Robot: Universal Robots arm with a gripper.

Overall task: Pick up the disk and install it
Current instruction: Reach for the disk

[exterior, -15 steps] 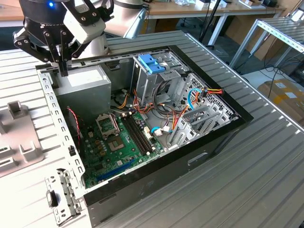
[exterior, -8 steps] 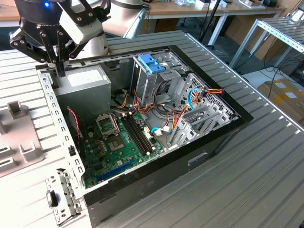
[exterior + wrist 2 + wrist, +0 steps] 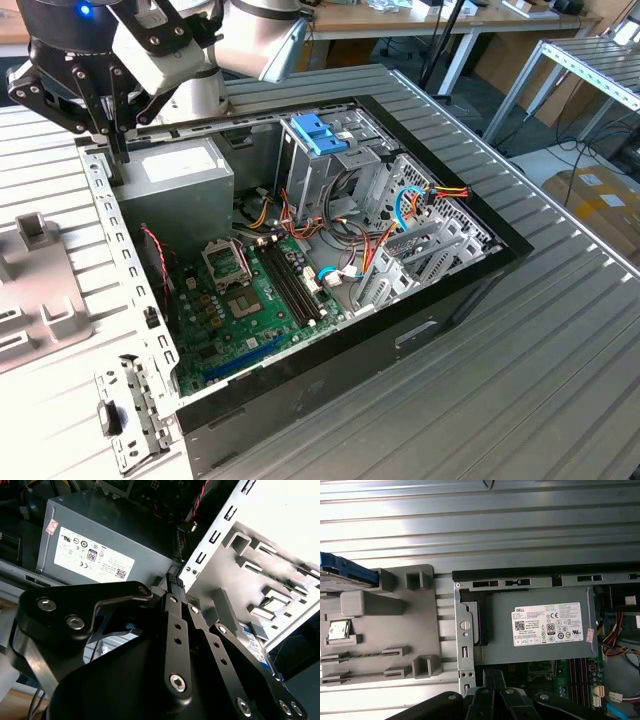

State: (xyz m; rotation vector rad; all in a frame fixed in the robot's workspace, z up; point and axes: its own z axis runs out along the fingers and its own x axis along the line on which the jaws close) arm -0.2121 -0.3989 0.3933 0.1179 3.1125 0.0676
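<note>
Exterior view's left: grey fixture tray on ribbed table. Disk, blue-railed, lies at tray's end in first wrist view, outside open computer case, apart from gripper. Gripper above case edge beside power supply: fingers pressed together, holding nothing. Further right: motherboard, drive cage, blue latch.

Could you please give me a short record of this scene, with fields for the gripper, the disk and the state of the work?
gripper: black gripper, shut and empty, over the edge of the open black computer case, beside the grey metal power supply box
disk: flat dark hard drive with bright blue rails, lying on the grey plastic fixture tray outside the case, apart from the gripper
work: disk not yet picked up
</note>
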